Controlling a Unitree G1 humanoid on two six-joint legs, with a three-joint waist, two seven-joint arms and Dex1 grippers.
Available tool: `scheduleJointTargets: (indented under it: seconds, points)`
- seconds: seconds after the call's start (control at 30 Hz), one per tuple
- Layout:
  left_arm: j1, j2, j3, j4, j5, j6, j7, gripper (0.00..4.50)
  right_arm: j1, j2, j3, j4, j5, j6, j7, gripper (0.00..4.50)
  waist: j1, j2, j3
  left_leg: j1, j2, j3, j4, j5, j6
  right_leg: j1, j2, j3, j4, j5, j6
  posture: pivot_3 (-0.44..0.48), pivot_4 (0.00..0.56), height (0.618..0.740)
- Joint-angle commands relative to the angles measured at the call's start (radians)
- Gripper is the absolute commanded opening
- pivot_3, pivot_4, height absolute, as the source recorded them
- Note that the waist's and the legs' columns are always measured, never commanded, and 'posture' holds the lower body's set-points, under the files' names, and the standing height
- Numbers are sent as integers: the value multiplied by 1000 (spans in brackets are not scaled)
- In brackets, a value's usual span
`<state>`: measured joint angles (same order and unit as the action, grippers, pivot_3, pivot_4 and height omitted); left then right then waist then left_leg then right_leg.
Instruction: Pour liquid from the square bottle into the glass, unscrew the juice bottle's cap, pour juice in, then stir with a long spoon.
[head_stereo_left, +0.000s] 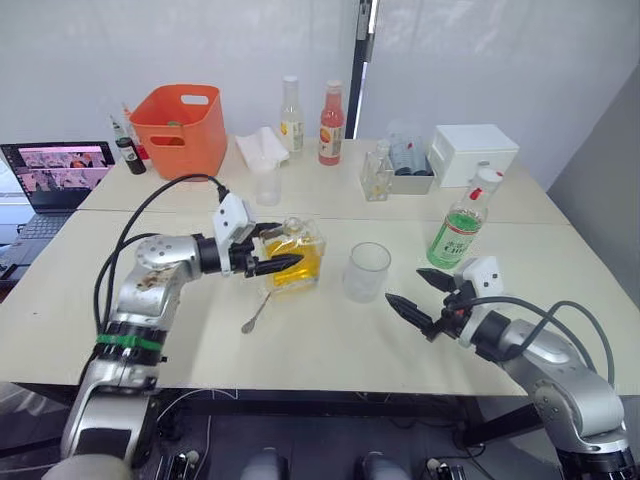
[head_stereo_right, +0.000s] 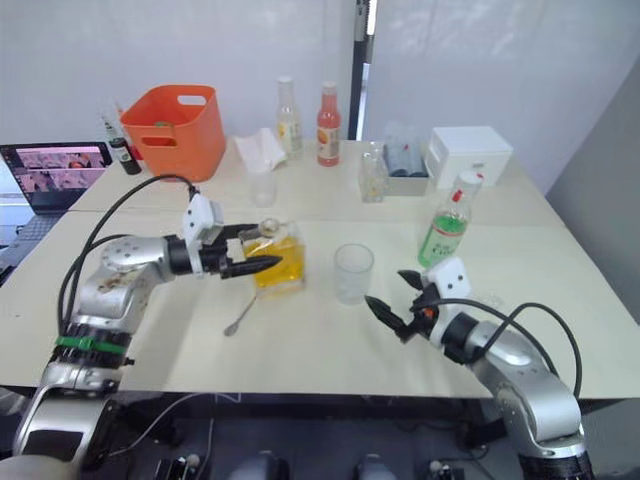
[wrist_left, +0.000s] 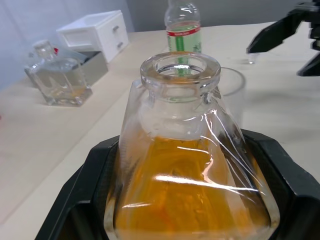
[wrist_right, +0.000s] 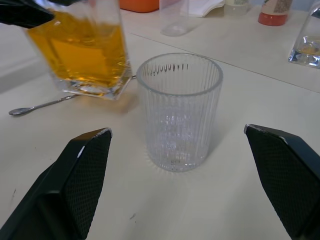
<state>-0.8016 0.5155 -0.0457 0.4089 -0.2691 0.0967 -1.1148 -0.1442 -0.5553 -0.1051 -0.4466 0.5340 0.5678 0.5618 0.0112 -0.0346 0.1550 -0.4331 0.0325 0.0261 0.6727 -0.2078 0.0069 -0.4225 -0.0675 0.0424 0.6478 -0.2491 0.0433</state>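
While the square bottle (head_stereo_left: 296, 255) is held above the tabletop (head_stereo_left: 330, 340), it is gripped by the left gripper (head_stereo_left: 268, 251), whose jaws are closed against its flat sides. Orange-yellow liquid is seen inside it, and its neck is open at the top. The long spoon (head_stereo_left: 257, 311) is laid flat on the tabletop just in front of the bottle, with its handle running toward the bottle's base. The glass (head_stereo_left: 366, 272) is placed upright just to the right of the bottle, a little apart from it, and nothing is seen inside it. The right gripper (head_stereo_left: 423, 295) is held low over the tabletop near the glass, on its right and a bit closer to the robot; its jaws are spread wide and nothing is held between them. The juice bottle (head_stereo_left: 463, 221) is set upright farther back on the right, and the cap (head_stereo_left: 488, 180) is seen on its neck.
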Motion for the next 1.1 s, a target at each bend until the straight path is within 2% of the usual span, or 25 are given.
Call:
scheduleJointTargets:
  seconds: [0.03, 0.27, 0.43, 0.6, 0.83, 1.1]
  points:
    - [-124, -33, 8, 146, 61, -205, 37, 2786, -13, -7, -14, -54, 24, 4, 11, 4500, 0, 0, 0, -1, 0, 0, 0, 0, 0, -1, 0, 0, 0, 0, 0, 0, 150, 715]
    - [-275, -128, -23, 428, 177, -495, 88, 2786, -19, -9, -29, -97, 36, 32, -1, 4500, 1, -1, 0, -7, 0, -1, 4, -1, 2, -4, 0, -1, 0, 0, 1, 0, 150, 715]
    - [-359, -191, -63, 584, 287, -714, 196, 2786, -16, 5, -35, -143, 55, 47, -36, 4500, 1, -1, 1, -7, -1, -2, 5, -1, 2, -3, 0, -1, 0, 1, 1, 0, 150, 715]
    - [-401, -204, -105, 667, 403, -885, 331, 2786, -5, 18, -40, -168, 65, 55, -73, 4500, 0, -1, 1, -8, -1, -2, 5, -1, 2, -4, 0, -1, 0, 1, 2, 0, 150, 715]
    - [-434, -200, -183, 719, 571, -1008, 519, 2786, -3, 29, -44, -200, 94, 85, -105, 4500, 0, -1, 1, -8, -1, -2, 5, -1, 2, -4, 0, -1, 0, 1, 2, 0, 150, 715]
    - [-476, -189, -262, 752, 739, -1059, 748, 2786, -1, 39, -40, -216, 109, 100, -124, 4500, 1, -1, 1, -8, -2, -2, 5, -1, 2, -4, -1, -1, 0, 1, 2, 0, 150, 715]
